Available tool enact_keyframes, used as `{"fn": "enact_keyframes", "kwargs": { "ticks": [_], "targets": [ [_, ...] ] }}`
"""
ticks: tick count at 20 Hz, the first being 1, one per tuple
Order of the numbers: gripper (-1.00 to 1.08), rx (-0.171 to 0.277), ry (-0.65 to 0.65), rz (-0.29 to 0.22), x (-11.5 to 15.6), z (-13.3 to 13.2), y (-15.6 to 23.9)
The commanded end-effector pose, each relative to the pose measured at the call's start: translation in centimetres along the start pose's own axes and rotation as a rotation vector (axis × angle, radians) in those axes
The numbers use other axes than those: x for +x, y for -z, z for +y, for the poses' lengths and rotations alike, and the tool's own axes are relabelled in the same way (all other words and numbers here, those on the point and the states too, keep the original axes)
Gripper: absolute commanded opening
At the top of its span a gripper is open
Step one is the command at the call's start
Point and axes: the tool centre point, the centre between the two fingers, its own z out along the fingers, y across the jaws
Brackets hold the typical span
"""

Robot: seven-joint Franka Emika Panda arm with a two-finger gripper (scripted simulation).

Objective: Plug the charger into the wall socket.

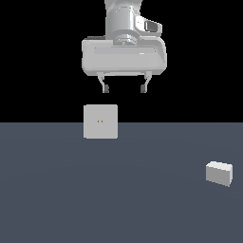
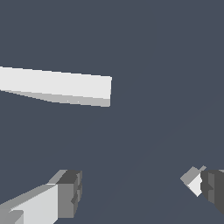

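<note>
Charger [image 1: 219, 172] unmarked, on floor | socket [image 1: 100, 121] upright | hand [image 1: 123, 88] released, above socket

Simulated test scene, not a furnished room. Flat, featureless slate-grey floor [image 1: 118, 199] under a pure black backdrop. Untextured, evenly shaded shapes only: flat upright light-grey square plate with two tiny yellowish holes [image 1: 100, 121], small plain light-grey rectangular block [image 1: 219, 173], smooth white robot gripper [image 1: 123, 88].

I see the wall socket [image 1: 100, 121], a flat light-grey plate, standing upright just below my hand; the charger [image 1: 219, 173], a small grey block, lies well apart.
</note>
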Motion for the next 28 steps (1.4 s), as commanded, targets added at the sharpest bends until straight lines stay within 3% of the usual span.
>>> {"fn": "enact_keyframes", "kwargs": {
  "ticks": [1, 12, 28],
  "targets": [
    [1.00, 0.000, 0.000, 0.000, 0.0, 0.0, 0.0],
    [1.00, -0.010, -0.130, 0.019, -0.6, 2.9, -1.8],
    [1.00, -0.050, -0.664, 0.099, -6.7, 13.2, -9.2]
  ]
}}
